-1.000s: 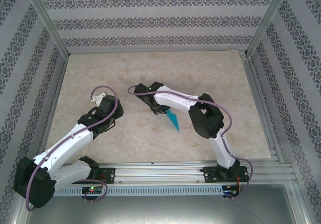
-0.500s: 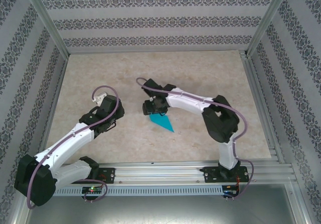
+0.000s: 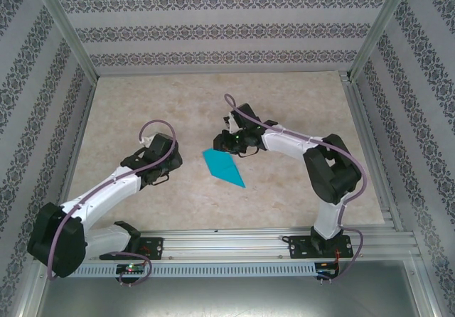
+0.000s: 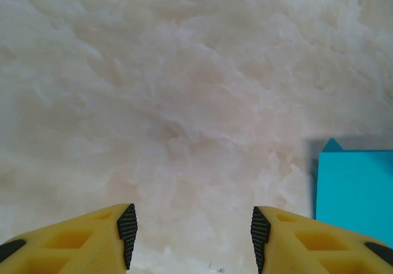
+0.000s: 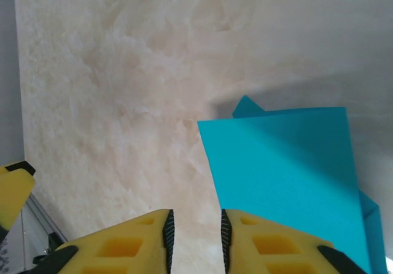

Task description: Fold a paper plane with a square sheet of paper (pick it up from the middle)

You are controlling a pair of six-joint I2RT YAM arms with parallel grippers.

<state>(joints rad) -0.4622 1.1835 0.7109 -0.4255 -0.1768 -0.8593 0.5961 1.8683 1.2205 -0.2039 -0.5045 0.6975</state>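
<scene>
Turquoise paper against pale marbled stone: the paper plane (image 3: 222, 168) lies flat on the table (image 3: 142, 104) between the two arms, its sharp tip aimed toward the near right. The right gripper (image 5: 196, 225) hovers just beside the blunt end, yellow fingers (image 5: 123, 243) drawn close with a slim gap and nothing in it. The left gripper (image 4: 193, 225) hangs near the plane's other side, jaws well apart and empty too, ribbed black pads (image 4: 128, 225) facing each other. Now the worry: that paper is thin and lies flush on a smooth top, so a pinch from above may just skate it away, or a pad catching the edge could crumple a wing. A small corner of a lower layer pokes out past the square end, so the folds look loose, and a nudge there could spring them open.
</scene>
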